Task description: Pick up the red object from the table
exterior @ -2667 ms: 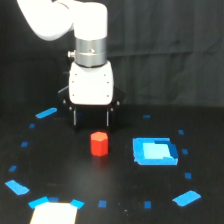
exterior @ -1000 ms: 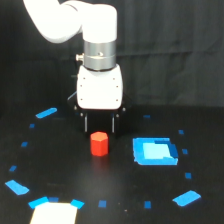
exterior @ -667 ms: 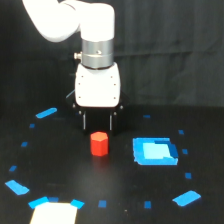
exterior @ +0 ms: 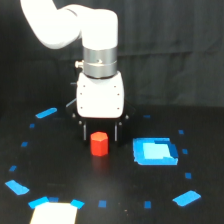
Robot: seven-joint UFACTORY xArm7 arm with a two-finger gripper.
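1. Exterior view only. White xArm (exterior: 70, 25) enters from top left, silver wrist ring above a white gripper body (exterior: 100, 97), pointing straight down.
2. Gripper (exterior: 100, 133): two dark fingers (exterior: 85, 131) hang below the white body, spread apart, one on each side of the red block. Released, nothing grasped; gap wider than the block.
3. Red object (exterior: 99, 144): small red-orange hex block, upright on the table (exterior: 120, 200), centre of frame. Sits between the finger tips in the img, top edge overlapping their lower ends. Contact w/ fingers: can't tell. Whether fingers are level w/ block or behind it: can't tell from this angle.
4. Blue square piece (exterior: 155, 151): on the table, to the exterior view's right of the red block, near but apart. Lighter blue centre, darker rim.
5. Table: flat black, scattered small blue tape squares and bigger blue strips, e.g. tape strip (exterior: 46, 113) at the exterior view's left behind the gripper, another strip (exterior: 186, 198) at lower right.
6. Pale patch (exterior: 54, 214) at bottom left edge w/ blue bits at its top corners; washed out, can't id.
7. Backdrop: black curtain (exterior: 175, 50) behind the arm.
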